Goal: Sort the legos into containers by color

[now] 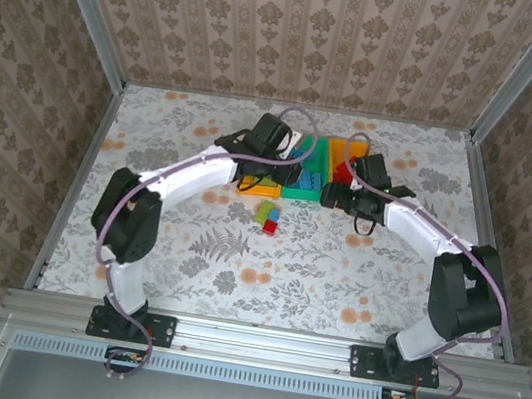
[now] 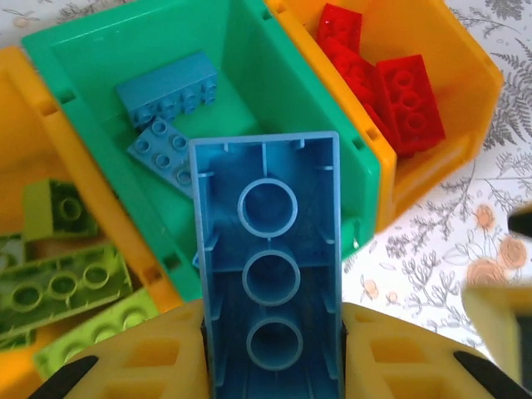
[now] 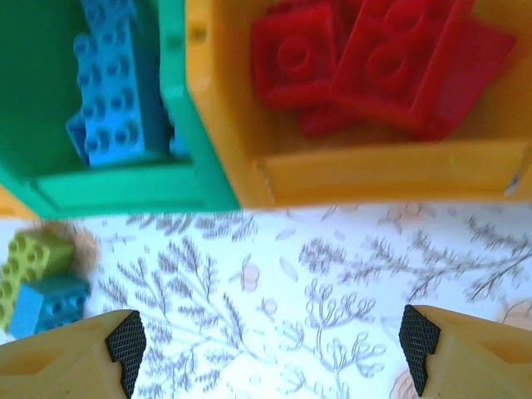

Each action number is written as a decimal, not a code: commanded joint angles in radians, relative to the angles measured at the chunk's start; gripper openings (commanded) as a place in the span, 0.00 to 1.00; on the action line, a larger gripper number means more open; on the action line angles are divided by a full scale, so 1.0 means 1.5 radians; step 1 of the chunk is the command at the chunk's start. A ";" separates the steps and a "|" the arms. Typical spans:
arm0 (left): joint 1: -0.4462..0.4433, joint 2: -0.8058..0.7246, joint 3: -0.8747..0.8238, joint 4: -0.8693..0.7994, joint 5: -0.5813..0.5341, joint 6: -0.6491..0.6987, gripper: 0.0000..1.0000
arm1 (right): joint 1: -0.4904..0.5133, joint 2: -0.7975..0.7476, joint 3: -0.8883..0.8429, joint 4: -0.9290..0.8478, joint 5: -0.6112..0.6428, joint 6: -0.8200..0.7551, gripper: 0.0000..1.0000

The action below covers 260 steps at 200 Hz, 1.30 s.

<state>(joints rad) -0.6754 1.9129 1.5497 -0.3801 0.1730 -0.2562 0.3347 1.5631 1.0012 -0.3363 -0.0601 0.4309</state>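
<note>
Grips a long blue brick [image 2: 268, 266], hollow underside to the wrist camera, in the nearly closed left gripper [image 2: 270, 366], poised just above the green bin [image 2: 249, 50] with other blue bricks [image 2: 166, 91] already inside. Shows red bricks [image 2: 391, 91] gathered in the orange bin on the right [image 2: 424, 179] and lime bricks [image 2: 66, 287] in the orange bin on the left [image 2: 25, 166]. Leaves, by the look of it, this drop and a small loose cluster [image 1: 266, 216] of lime, blue and red on the table [image 1: 336, 271]. Reaches the left arm forward over the bins; holds the right gripper [image 3: 270, 341] wide apart and empty, low over the table just before the bins.
</note>
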 commanded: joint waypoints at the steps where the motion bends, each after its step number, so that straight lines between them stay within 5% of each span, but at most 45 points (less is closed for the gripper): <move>1: 0.019 0.048 0.053 0.005 0.080 -0.002 0.28 | 0.030 -0.039 -0.048 0.041 -0.004 0.002 0.83; 75: 0.037 0.116 0.098 0.098 0.130 -0.088 0.29 | 0.148 -0.014 -0.093 0.107 0.000 -0.016 0.83; 131: 0.042 0.131 0.104 0.093 0.131 -0.105 0.41 | 0.181 0.055 -0.054 0.112 0.007 -0.010 0.84; 148: 0.045 0.128 0.092 0.100 0.131 -0.110 0.49 | 0.182 0.059 -0.051 0.115 0.005 -0.008 0.84; 185: 0.046 0.092 0.049 0.125 0.128 -0.112 0.82 | 0.189 0.061 -0.044 0.114 0.005 -0.018 0.84; 194: 0.046 0.078 0.034 0.132 0.127 -0.109 0.99 | 0.191 0.062 -0.040 0.113 0.006 -0.020 0.84; 260: 0.052 -0.022 -0.073 0.145 0.095 -0.087 1.00 | 0.218 0.114 0.022 0.105 0.015 -0.022 0.84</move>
<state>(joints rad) -0.6098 1.9522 1.4891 -0.1734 0.3367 -0.4164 0.6506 1.6844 0.9730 -0.1799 -0.0586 0.4137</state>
